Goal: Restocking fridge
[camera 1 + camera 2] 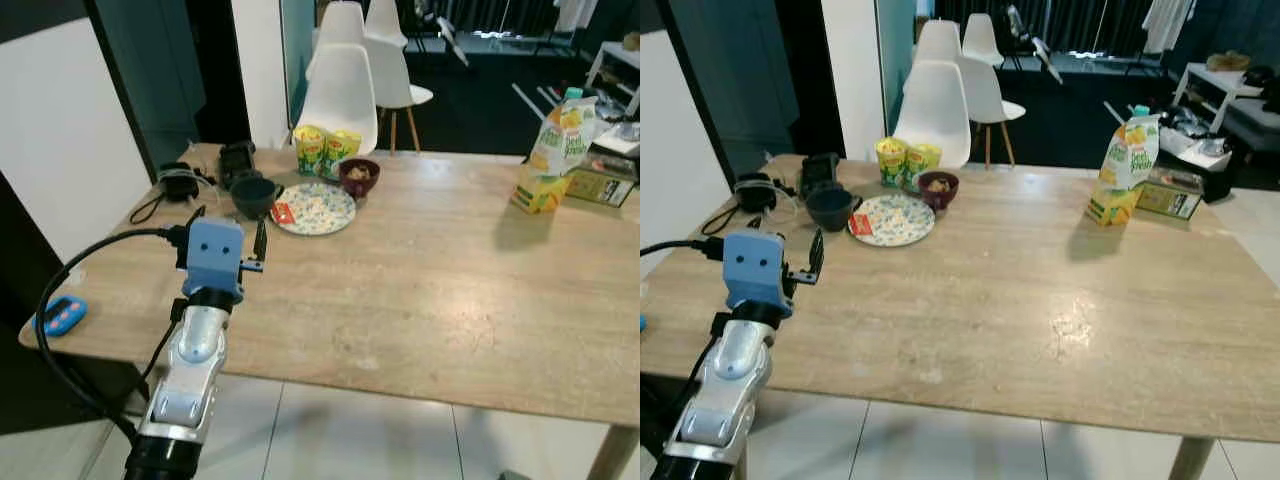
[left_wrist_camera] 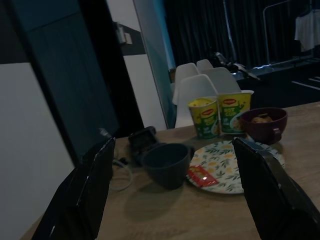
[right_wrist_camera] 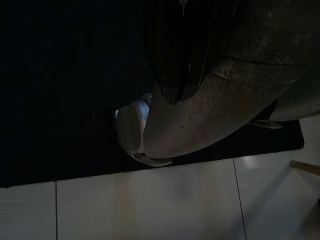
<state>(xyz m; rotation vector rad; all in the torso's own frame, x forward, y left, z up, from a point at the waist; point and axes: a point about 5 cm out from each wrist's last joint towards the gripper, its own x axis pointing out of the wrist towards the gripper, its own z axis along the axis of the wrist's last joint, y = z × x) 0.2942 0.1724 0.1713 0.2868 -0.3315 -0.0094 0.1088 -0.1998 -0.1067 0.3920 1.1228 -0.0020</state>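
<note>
A tall juice carton (image 1: 553, 150) stands at the far right of the wooden table (image 1: 420, 290). Two yellow-green noodle cups (image 1: 325, 150) stand at the far edge, beside a maroon bowl (image 1: 359, 176) with food in it. In front of them lie a patterned plate (image 1: 315, 208) carrying a red packet (image 1: 283, 212), and a dark cup (image 1: 255, 195). My left gripper (image 1: 228, 228) hovers open over the table's left part, pointing at the cup (image 2: 166, 164) and plate (image 2: 235, 167), nothing between its fingers. My right arm hangs idle over a dark mat (image 3: 60, 100) and white floor tiles.
A green box (image 1: 600, 185) lies to the right of the carton. Headphones (image 1: 178, 182) and a black device (image 1: 237, 160) sit at the far left corner, and a blue object (image 1: 62, 316) near the left front edge. White chairs (image 1: 340, 85) stand behind the table.
</note>
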